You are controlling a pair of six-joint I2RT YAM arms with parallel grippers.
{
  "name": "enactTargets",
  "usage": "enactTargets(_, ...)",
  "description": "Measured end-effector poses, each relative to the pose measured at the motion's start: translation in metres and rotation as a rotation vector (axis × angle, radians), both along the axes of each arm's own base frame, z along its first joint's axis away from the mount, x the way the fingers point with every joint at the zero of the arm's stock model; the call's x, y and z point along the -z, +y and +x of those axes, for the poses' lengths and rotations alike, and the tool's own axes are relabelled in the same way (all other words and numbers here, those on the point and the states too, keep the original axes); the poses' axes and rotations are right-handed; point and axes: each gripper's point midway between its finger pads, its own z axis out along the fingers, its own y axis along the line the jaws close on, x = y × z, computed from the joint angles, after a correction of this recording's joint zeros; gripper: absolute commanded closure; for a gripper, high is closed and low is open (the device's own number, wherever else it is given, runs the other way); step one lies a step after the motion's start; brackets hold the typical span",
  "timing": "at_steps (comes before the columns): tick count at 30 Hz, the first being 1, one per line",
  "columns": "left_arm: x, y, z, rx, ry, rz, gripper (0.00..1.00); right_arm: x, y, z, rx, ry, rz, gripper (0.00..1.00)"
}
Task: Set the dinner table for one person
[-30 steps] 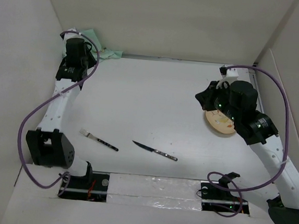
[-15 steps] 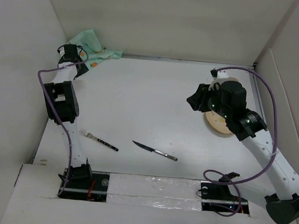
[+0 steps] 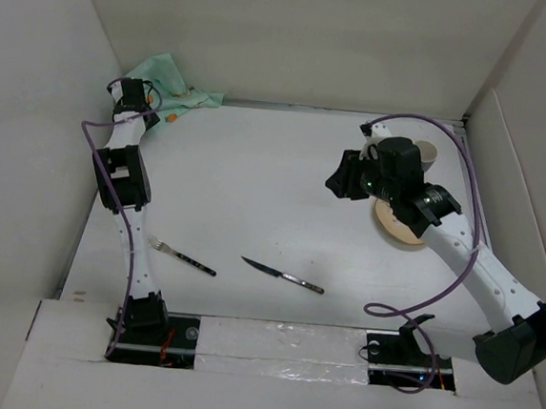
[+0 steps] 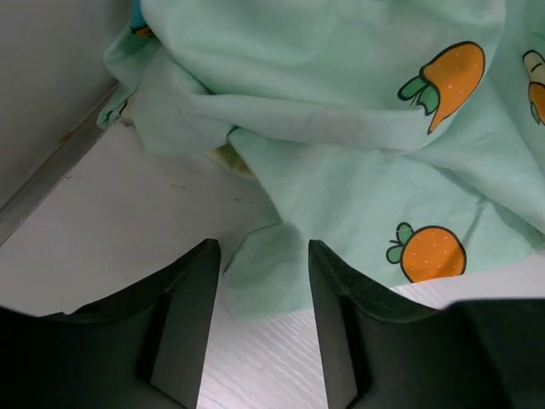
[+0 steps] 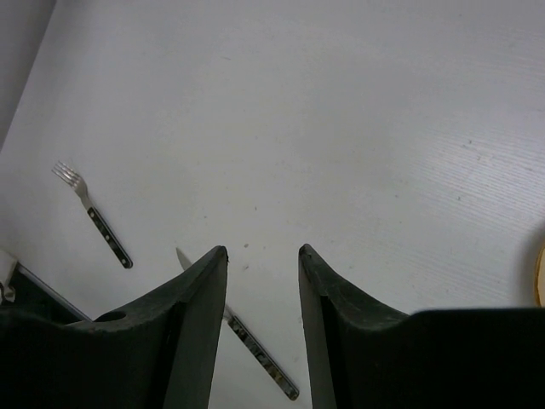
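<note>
The white dinner table (image 3: 256, 184) carries a fork (image 3: 180, 256) and a knife (image 3: 283, 275) near the front, and a beige plate (image 3: 397, 230) on the right, half under my right arm. A mint-green placemat (image 3: 172, 79) with carrot prints lies crumpled in the far left corner. My left gripper (image 3: 139, 97) is at that corner. In the left wrist view it (image 4: 262, 247) stands open, with the placemat (image 4: 341, 153) edge lying between the fingertips, not pinched. My right gripper (image 3: 336, 182) hovers left of the plate, open and empty (image 5: 262, 249), with the knife (image 5: 247, 336) and fork (image 5: 89, 213) below.
White walls enclose the table on the left, back and right. A pale cup-like object (image 3: 429, 153) sits behind the right arm at the far right. The plate's rim (image 5: 541, 277) just shows at the right wrist view's edge. Purple cables loop off both arms.
Both grippers have opened. The right arm swung left, away from the plate. The left arm lowered toward the table, uncovering more of the placemat, with its gripper still at the far left corner.
</note>
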Motion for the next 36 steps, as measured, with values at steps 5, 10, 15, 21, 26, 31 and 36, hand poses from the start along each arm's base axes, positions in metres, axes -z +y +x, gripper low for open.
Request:
enactTargets(5,0.001,-0.001,0.01,0.006,-0.035,-0.03,0.78,-0.001,0.017,-0.001,-0.031,0.009,0.004,0.59)
enactTargets(10,0.003,-0.011,0.018,0.029,-0.069,-0.089,1.0,-0.007,0.023,-0.002,-0.038,0.0,0.01,0.61)
enactTargets(15,0.004,-0.028,0.023,0.074,-0.08,-0.121,1.0,-0.014,0.026,-0.002,-0.038,-0.017,0.015,0.63)
enactTargets(21,-0.004,-0.137,0.006,0.257,-0.08,-0.205,1.0,-0.013,0.02,0.003,0.002,-0.028,-0.003,0.64)
enactTargets(26,-0.046,-0.3,-0.041,0.502,-0.123,-0.355,1.0,-0.014,0.005,0.013,0.062,-0.046,-0.027,0.54)
enactTargets(31,-0.095,-0.438,-0.102,0.739,-0.179,-0.494,0.82,-0.017,-0.016,0.019,0.126,-0.062,-0.031,0.41)
enactTargets(36,-0.1,-0.513,-0.155,0.894,-0.13,-0.551,0.55,-0.001,-0.036,0.021,0.191,-0.041,-0.049,0.42)
